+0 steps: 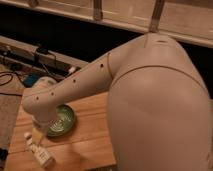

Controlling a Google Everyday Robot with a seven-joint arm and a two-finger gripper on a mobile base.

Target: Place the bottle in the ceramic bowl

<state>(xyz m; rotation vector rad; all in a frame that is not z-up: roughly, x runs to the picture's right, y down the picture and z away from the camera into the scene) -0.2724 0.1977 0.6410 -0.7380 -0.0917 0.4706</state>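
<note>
The bottle point(40, 153) lies on its side on the wooden table point(85, 145) near the front left corner, its white cap toward the back left. The ceramic bowl point(61, 120), dark green with a lighter swirl inside, sits just behind and to the right of it, partly covered by my arm. My gripper point(37, 134) hangs down from the wrist at the bowl's left rim, well above the table. Nothing shows inside the bowl.
My large white arm point(150, 100) fills the right half of the view and hides much of the table. Cables and a blue object point(30, 80) lie on the floor at the left. A rail point(30, 50) runs behind the table.
</note>
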